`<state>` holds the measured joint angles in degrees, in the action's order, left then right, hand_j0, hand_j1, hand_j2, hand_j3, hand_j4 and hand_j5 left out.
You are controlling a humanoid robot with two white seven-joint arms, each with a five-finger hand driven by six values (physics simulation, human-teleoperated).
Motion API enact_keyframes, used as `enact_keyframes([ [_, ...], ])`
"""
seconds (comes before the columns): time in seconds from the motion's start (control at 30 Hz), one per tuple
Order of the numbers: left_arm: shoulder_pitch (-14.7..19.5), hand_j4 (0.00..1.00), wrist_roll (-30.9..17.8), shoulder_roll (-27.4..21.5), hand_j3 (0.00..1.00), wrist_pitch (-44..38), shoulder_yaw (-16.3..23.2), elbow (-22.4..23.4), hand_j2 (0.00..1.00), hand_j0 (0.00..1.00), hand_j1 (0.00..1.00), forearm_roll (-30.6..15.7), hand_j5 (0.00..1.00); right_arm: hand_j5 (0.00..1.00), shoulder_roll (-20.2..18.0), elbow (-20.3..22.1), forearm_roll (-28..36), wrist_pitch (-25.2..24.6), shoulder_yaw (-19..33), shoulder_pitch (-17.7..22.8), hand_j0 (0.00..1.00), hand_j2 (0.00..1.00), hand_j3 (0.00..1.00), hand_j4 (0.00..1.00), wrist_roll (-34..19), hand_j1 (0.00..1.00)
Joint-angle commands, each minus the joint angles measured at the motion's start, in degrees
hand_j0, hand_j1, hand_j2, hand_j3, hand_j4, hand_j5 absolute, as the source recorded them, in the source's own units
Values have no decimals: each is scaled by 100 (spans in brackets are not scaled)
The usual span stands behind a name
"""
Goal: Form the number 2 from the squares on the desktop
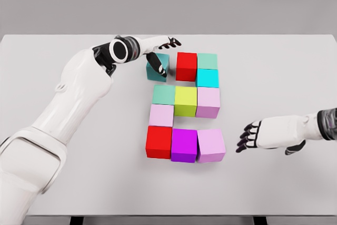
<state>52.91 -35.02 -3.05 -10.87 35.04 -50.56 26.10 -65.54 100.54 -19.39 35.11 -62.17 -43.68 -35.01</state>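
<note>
We see a white desktop point(284, 193), its near edge showing two dark supports point(76, 219) beneath, close to each end. Beyond its far edge we find a plain grey backdrop point(168, 1).

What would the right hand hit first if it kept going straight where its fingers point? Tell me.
The right hand points left across the table, toward the bottom row of blocks. It would probably meet the light pink block at that row's right end first, though its height above the table is unclear.

Pretty bright, even light from overhead. Soft short shadows under the cubes point(184, 110) on the desk point(79, 193). Sharp everywhere, no glare.
</note>
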Motion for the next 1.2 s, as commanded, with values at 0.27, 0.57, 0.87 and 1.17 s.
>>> enact_keyframes([
  [0.27, 62, 96, 2, 68, 96, 138, -6, 178, 96, 96, 96, -9, 96, 100, 138, 1, 40, -11, -41, 0, 100, 100, 100, 100, 1, 100],
  [0.57, 61, 97, 2, 6, 97, 199, -23, 116, 97, 97, 97, -62, 97, 100, 173, 1, 58, -11, -41, 0, 100, 100, 100, 100, 1, 100],
  [0.87, -97, 97, 2, -319, 97, 200, -23, -683, 97, 97, 97, -308, 97, 100, 296, 1, 84, -11, -41, -9, 100, 100, 100, 100, 1, 100],
  [1.17, -448, 99, 2, -1690, 99, 235, -23, -2046, 99, 99, 99, -1019, 99, 100, 393, 9, 102, -11, -50, -18, 100, 100, 100, 100, 1, 100],
])
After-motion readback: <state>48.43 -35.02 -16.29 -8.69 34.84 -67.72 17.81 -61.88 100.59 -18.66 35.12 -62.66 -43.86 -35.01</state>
